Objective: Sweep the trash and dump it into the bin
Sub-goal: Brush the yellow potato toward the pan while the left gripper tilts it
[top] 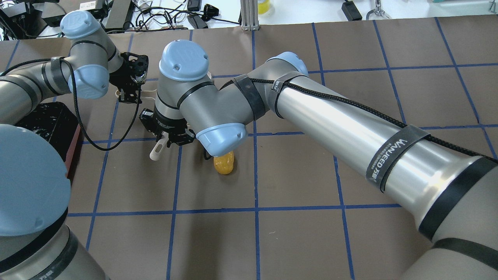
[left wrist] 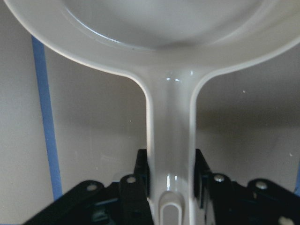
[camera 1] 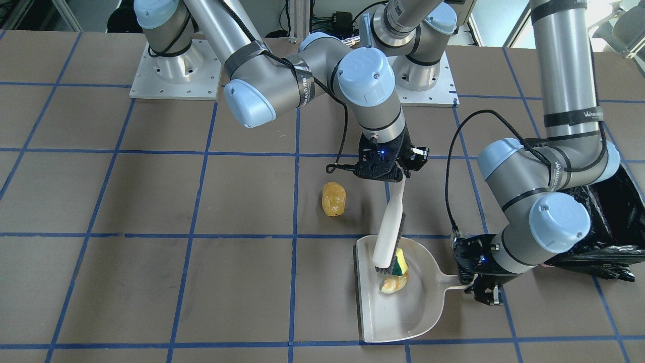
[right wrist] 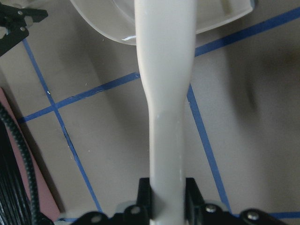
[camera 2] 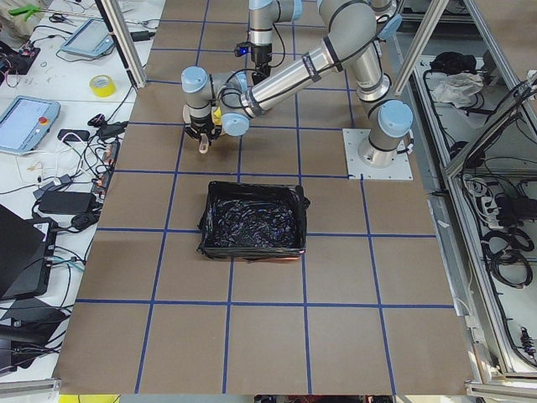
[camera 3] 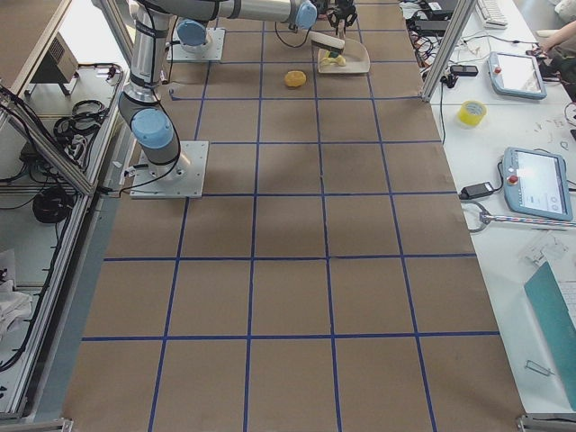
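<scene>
My right gripper (camera 1: pixel 396 174) is shut on the white brush (camera 1: pixel 389 229), seen close in the right wrist view (right wrist: pixel 165 93). Its dark bristles rest inside the light grey dustpan (camera 1: pixel 403 312), against the yellow sponge wedge (camera 1: pixel 400 262) and the pale cream peel piece (camera 1: pixel 392 285). My left gripper (camera 1: pixel 477 285) is shut on the dustpan handle (left wrist: pixel 170 136) and keeps the pan flat on the table. The golden-brown potato lump (camera 1: pixel 333 199) lies on the table outside the pan, also in the overhead view (top: pixel 224 163). The bin (camera 1: pixel 622 222), pink-sided with a black bag, stands behind my left arm.
The bin also shows in the left side view (camera 2: pixel 252 222), on the table. My right arm's wrist (top: pixel 218 116) hangs over the potato lump. Blue tape lines grid the brown table.
</scene>
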Robot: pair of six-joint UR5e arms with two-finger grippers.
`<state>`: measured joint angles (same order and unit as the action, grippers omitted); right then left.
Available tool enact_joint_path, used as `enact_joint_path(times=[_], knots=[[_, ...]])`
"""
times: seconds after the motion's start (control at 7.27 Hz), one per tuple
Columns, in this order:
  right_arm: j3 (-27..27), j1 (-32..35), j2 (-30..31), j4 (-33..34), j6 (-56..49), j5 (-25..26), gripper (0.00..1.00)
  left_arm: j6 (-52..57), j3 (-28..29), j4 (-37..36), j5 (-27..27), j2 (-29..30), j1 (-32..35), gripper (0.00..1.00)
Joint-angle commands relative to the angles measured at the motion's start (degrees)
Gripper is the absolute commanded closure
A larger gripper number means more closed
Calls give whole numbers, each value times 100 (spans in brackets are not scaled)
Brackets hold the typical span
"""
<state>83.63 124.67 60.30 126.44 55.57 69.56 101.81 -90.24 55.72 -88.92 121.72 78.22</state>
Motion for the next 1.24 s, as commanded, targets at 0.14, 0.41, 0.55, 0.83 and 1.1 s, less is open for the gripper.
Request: enact_joint_path(times=[0.14,0.41,0.55,0.83,1.1], knots=[[-83,-4,-221,310,-941,775,100,-3,-2,0,7,1,0,100],[-66,-4,-212,407,-1408,1216,100,-12,-11,0,15,1,0,100],[-66,-4,-168,504,-1409,1418,100,-12,-11,0,15,1,0,100],[-14,-13,-80,348,-1321,1419,100,-12,-19,0,33,1,0,100],[48,-266,348,-982,-1443,1559,100,75,-107,35,42,-208,0,100]])
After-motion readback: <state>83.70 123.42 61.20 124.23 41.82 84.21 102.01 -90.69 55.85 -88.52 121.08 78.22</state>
